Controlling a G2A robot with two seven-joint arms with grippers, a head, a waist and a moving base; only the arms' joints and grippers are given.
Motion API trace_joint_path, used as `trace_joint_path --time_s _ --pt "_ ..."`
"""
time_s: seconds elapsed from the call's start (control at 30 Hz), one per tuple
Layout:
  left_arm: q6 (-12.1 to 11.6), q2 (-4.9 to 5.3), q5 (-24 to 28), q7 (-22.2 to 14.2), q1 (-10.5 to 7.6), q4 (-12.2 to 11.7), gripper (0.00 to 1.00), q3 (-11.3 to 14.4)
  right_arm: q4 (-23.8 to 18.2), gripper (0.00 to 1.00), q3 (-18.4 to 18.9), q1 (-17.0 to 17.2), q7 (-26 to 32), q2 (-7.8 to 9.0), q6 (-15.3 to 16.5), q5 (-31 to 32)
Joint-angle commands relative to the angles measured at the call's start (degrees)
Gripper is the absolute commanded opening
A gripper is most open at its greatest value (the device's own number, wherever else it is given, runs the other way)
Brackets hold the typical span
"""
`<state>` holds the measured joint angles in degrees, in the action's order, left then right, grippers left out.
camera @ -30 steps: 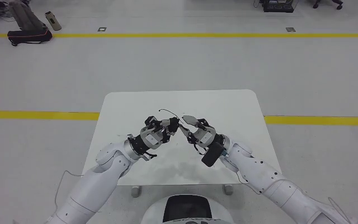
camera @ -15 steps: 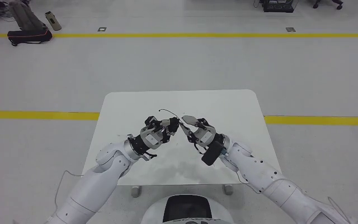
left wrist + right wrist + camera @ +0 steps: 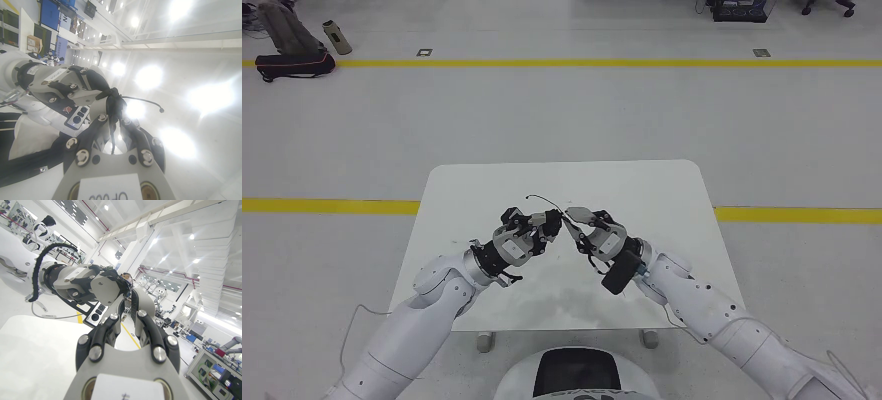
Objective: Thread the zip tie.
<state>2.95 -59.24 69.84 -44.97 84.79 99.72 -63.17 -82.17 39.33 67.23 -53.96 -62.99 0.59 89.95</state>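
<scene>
Zip tie (image 3: 140, 99), thin and black, held in the air above the middle of the white table (image 3: 652, 190), where your two arms meet tip to tip. Your left tool (image 3: 113, 115) is pinched narrow on the strap; your right tool (image 3: 127, 298) is still slightly open just beside it. The free length arcs away, ending in a small square head. Expect it to be light, springy and slick: grip close to the tail tip, and steady the strap just behind the head.
</scene>
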Motion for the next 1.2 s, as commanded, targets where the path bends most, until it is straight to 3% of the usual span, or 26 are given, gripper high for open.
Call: trace_joint_path --time_s 0.0,0.1,0.23,1.17 --pt "0.0 0.0 0.0 0.0 0.0 0.0 0.0 0.0 0.04 0.06 -0.03 -0.03 -0.04 -0.03 -0.02 0.0" --pt "0.0 0.0 0.0 0.0 0.0 0.0 0.0 0.0 0.12 0.07 -0.09 -0.1 -0.09 -0.05 0.0 0.0" --pt "0.0 0.0 0.0 0.0 0.0 0.0 0.0 0.0 0.18 0.0 -0.1 -0.07 -0.18 -0.06 -0.16 0.0" --pt "0.0 0.0 0.0 0.0 0.0 0.0 0.0 0.0 0.06 0.0 0.82 1.65 0.08 0.38 -0.88 0.0"
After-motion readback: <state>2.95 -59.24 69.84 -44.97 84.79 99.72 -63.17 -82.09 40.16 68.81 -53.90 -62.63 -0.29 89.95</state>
